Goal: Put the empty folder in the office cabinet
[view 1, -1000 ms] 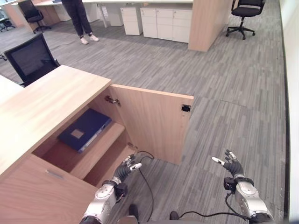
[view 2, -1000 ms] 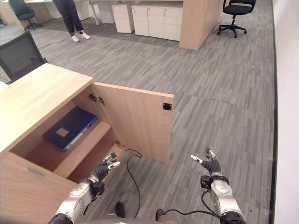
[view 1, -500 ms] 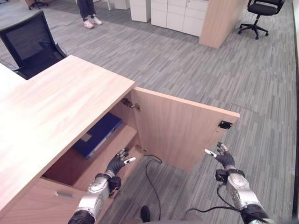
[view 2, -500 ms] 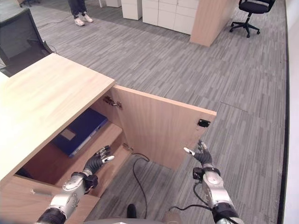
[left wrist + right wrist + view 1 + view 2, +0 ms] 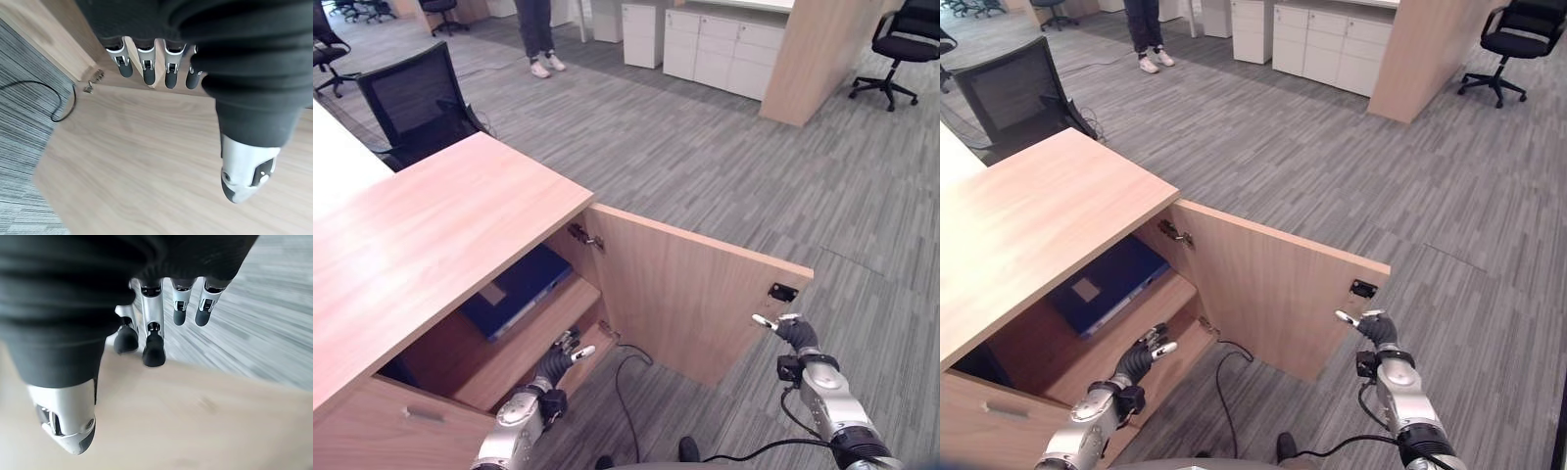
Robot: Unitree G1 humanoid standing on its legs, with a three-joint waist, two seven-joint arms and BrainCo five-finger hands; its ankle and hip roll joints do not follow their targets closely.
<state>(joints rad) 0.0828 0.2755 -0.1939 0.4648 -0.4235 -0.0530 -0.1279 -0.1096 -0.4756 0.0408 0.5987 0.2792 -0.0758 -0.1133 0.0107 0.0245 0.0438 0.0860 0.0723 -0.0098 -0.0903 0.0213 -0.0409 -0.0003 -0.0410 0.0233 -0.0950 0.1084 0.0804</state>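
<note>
On the upper shelf of the open wooden cabinet (image 5: 1038, 211) lies the dark blue folder (image 5: 1105, 284), flat, with a pale square label whose print is unreadable. Left hand (image 5: 1139, 356) hangs in front of the shelf edge, fingers relaxed, empty, apart from the folder. Right hand (image 5: 1374, 328) sits by the open door (image 5: 1273, 289) edge, fingers loosely extended, holding nothing.

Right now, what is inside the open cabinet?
A blue folder lies flat on the upper shelf of the cabinet. The countertop hides its far end and the compartment's back.
</note>
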